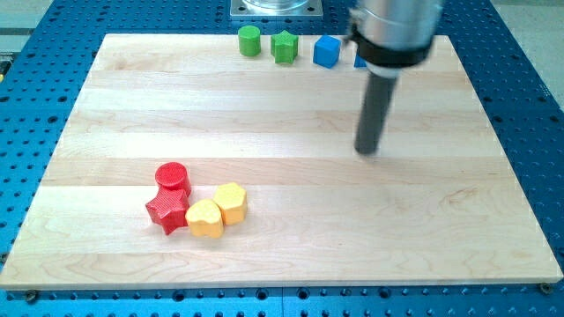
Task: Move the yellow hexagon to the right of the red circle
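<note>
The yellow hexagon (231, 202) sits at the lower left of the wooden board, right of and a little below the red circle (173, 178). It touches a yellow heart (205, 219) just below-left of it. A red star (166, 211) lies under the red circle. My tip (367, 150) stands on the board well to the right of and above this cluster, touching no block.
Along the board's top edge stand a green cylinder (250, 40), a green star (284, 47) and a blue block (326, 51); another blue block (359, 60) is mostly hidden behind the arm. The wooden board (291, 255) lies on a blue perforated table.
</note>
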